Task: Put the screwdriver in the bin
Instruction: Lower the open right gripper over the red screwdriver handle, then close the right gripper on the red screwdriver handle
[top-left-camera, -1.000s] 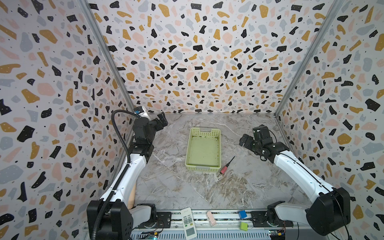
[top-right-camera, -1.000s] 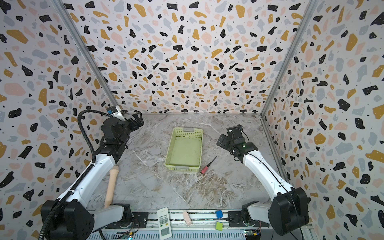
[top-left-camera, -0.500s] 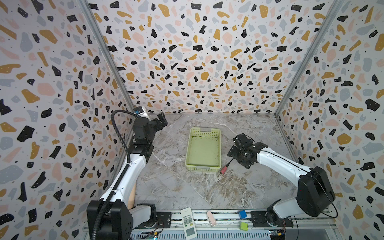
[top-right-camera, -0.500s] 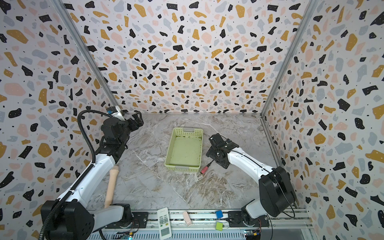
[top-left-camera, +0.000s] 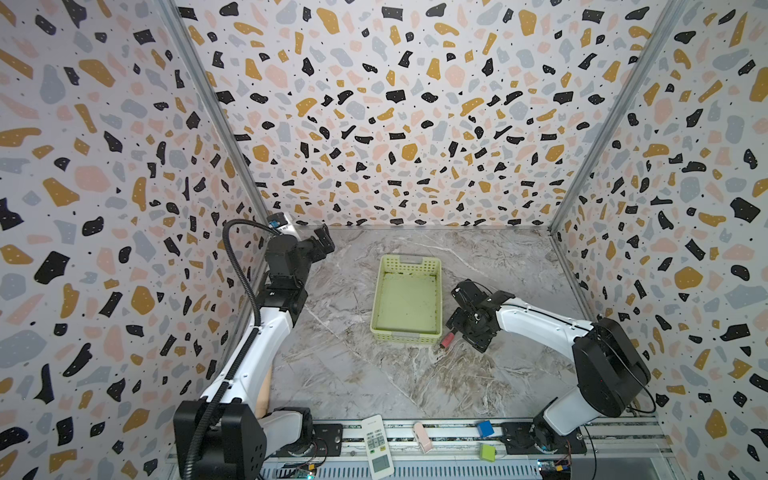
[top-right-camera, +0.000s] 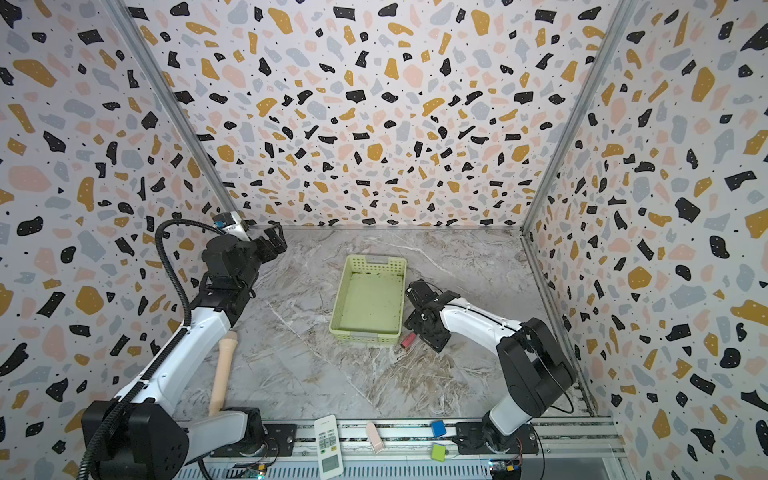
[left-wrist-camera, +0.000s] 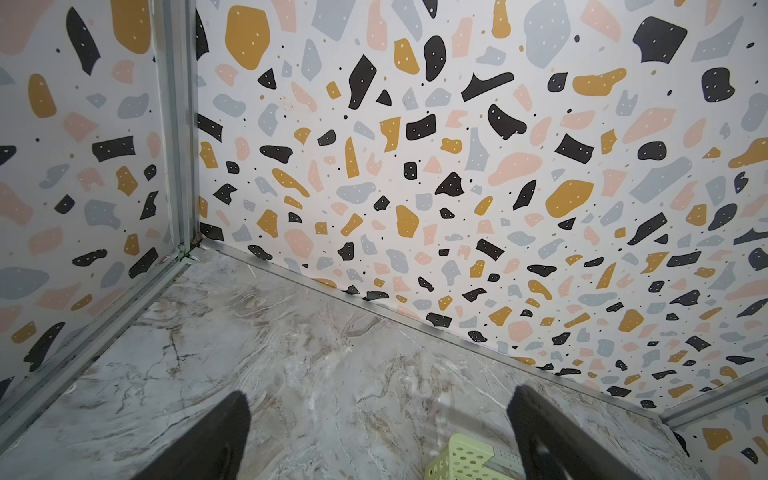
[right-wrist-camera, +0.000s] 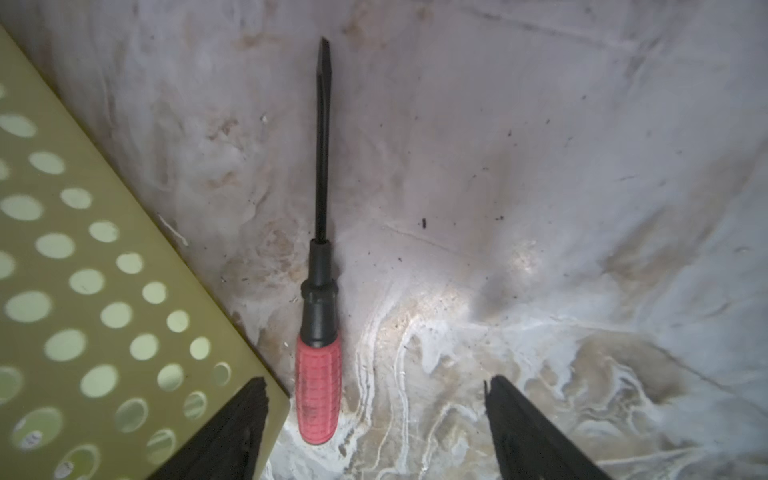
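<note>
The screwdriver (right-wrist-camera: 318, 390), with a pinkish-red handle, black collar and thin black shaft, lies flat on the marble floor just off the bin's near right corner in both top views (top-left-camera: 446, 340) (top-right-camera: 408, 339). The bin (top-left-camera: 405, 336) (top-right-camera: 365, 333) is a pale yellow-green perforated basket and stands empty. My right gripper (right-wrist-camera: 374, 386) (top-left-camera: 459, 330) hangs low over the handle, open; the handle lies between its fingers, nearer the one beside the bin wall (right-wrist-camera: 83, 270), untouched. My left gripper (left-wrist-camera: 378, 399) (top-left-camera: 322, 241) is open and empty, raised at the back left.
A wooden handle-like piece (top-right-camera: 222, 374) lies under the left arm. On the front rail sit a remote control (top-left-camera: 376, 446), a pink piece (top-left-camera: 422, 436), a blue cube (top-left-camera: 484, 428) and a green cube (top-left-camera: 487, 452). Patterned walls enclose three sides.
My right arm has swung left from the right side and come down over the screwdriver's handle. The screwdriver, the bin and the left arm have stayed put.
</note>
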